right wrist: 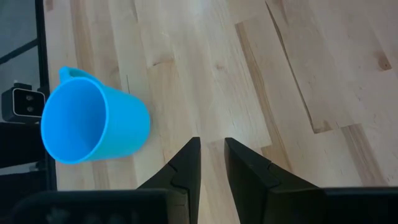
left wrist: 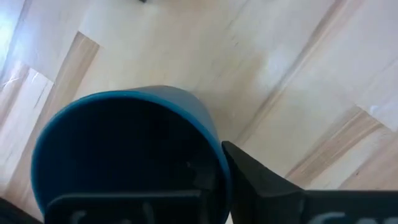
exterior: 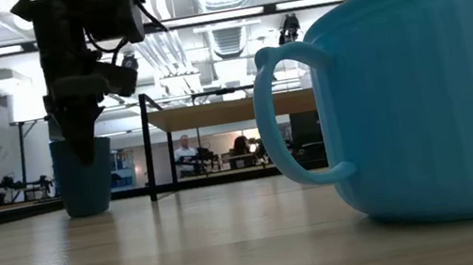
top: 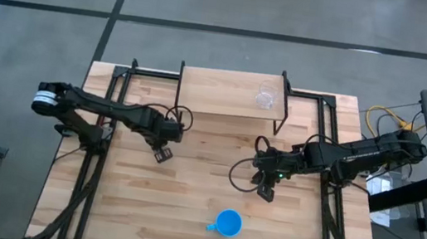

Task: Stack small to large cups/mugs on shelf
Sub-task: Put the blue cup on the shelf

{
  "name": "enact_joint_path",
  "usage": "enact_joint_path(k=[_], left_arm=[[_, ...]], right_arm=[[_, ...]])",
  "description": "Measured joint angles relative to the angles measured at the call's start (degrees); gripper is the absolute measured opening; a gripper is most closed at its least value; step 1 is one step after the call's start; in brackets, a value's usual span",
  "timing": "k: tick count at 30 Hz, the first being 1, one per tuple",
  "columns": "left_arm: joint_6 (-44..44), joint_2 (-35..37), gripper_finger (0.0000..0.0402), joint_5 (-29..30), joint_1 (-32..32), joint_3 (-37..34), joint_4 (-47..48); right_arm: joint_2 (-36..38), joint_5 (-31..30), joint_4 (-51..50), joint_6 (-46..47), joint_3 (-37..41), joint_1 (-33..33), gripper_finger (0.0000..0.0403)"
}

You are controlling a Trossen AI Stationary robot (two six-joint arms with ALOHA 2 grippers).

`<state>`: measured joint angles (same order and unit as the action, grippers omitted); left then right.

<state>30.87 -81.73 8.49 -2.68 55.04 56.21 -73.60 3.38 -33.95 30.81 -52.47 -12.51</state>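
Observation:
The dark navy cup (left wrist: 118,149) stands upright on the table (top: 184,208) at the left; in the low view the navy cup (exterior: 85,180) rests on its base. My left gripper (top: 163,153) is shut on it from above. The bright blue mug (top: 227,223) stands upright near the table's front edge, its handle (exterior: 286,115) to the left in the low view. My right gripper (right wrist: 211,149) hovers beyond the mug (right wrist: 93,121), fingers narrowly apart with nothing between them. The clear glass (top: 265,97) stands on the right part of the shelf (top: 217,91). My left gripper holds the navy cup by its rim wall (left wrist: 214,155), one finger inside the cup and the other finger (left wrist: 261,183) outside. The fingers come from above, pointing down into the cup (exterior: 81,143). The cup stays upright with its base on the table.
Black frame rails (top: 93,170) run along the table's left and right sides. Cables (top: 385,118) lie past the right edge. Bare wood lies between the two grippers and in front of the shelf. People sit far off in the room behind (exterior: 184,152).

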Motion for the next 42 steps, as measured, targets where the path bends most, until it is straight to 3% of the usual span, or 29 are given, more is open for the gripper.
enact_joint_path(k=[7,12,19,25,32,38,42], left_arm=[[1.5,4.2,0.0001,-0.9,0.0,6.3,5.6],[1.7,8.7,0.0001,-0.9,0.0,16.3,11.7],[1.3,10.5,0.0000,-0.9,-0.3,30.6,13.1],[-1.2,5.8,0.0000,-1.2,-0.3,40.9,19.6],[-9.5,-4.5,0.0000,-2.4,-1.2,55.2,26.9],[-17.6,-13.7,0.0000,-2.4,-4.7,68.4,33.9],[-24.0,-17.7,0.0000,-2.4,-8.7,71.5,33.9]], right_arm=[[0.0,0.0,-0.1,0.0,0.0,0.0,0.0068],[0.0,-0.2,-0.1,-1.0,0.0,0.0,0.0068],[0.1,-0.6,-2.5,-2.3,0.0,0.2,0.0068],[0.7,-0.7,-4.6,-1.2,0.0,0.2,0.0068],[2.7,-1.9,-4.8,-0.9,-1.4,0.1,0.0068],[3.9,-2.1,-5.0,-0.9,-3.3,0.2,0.0068],[3.9,-2.1,-5.1,-0.9,-4.2,0.2,0.0068]])
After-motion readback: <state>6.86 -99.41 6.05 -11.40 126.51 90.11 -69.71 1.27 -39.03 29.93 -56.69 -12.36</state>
